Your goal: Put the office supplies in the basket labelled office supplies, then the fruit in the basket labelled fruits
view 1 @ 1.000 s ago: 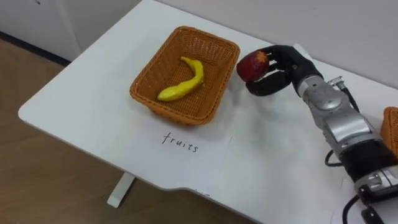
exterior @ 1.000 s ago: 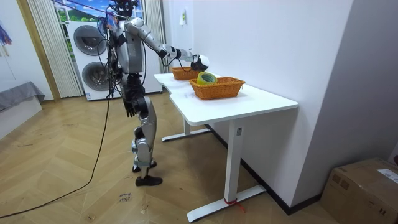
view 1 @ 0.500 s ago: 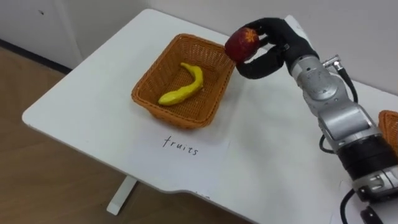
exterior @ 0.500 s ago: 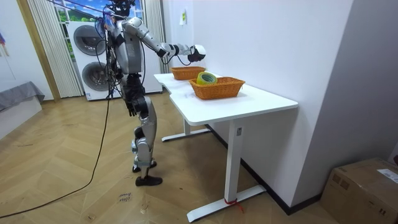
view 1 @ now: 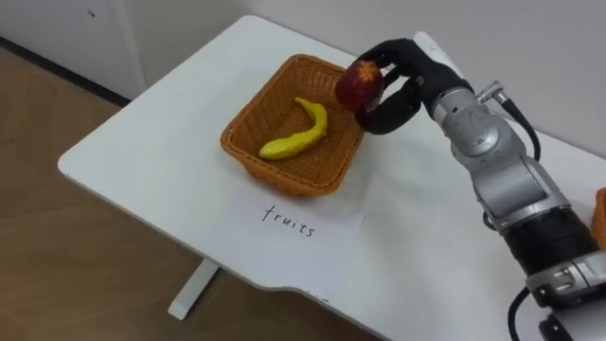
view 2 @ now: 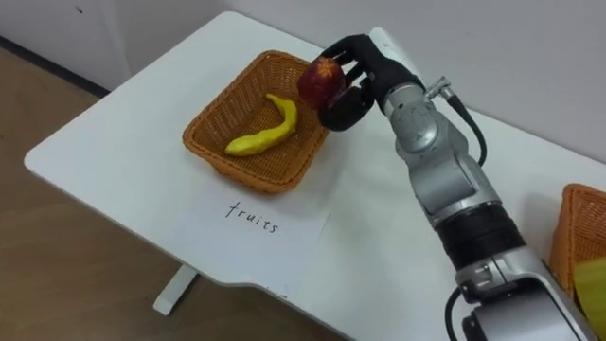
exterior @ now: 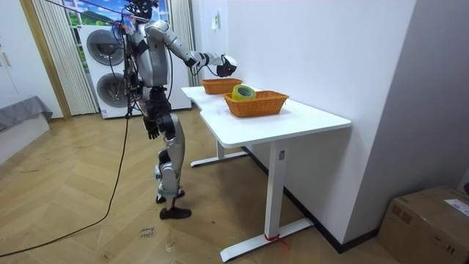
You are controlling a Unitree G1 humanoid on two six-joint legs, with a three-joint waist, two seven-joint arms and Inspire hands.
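A red apple [view 1: 362, 85] is held in my right hand [view 1: 405, 83], whose dark fingers curl round it. Apple and hand hang just above the far right rim of the orange wicker fruit basket [view 1: 248, 159]. A yellow banana [view 1: 298, 133] lies inside that basket. My right arm reaches in from the lower right across the white table [view 1: 142, 142]. In the room view I stand at the table's end on the room view's left, and my left hand [exterior: 152, 130] hangs by my hip.
A paper label [view 1: 294, 220] lies flat in front of the fruit basket. A second wicker basket [view 2: 579, 232] stands at the far right, holding a yellow-green tape roll [exterior: 242, 92]. The table's near edge runs close below the label. A wall backs the table.
My right hand has lifted the apple from beside the basket and carried it left, over the basket's far right rim. The eye view has also shifted a little.
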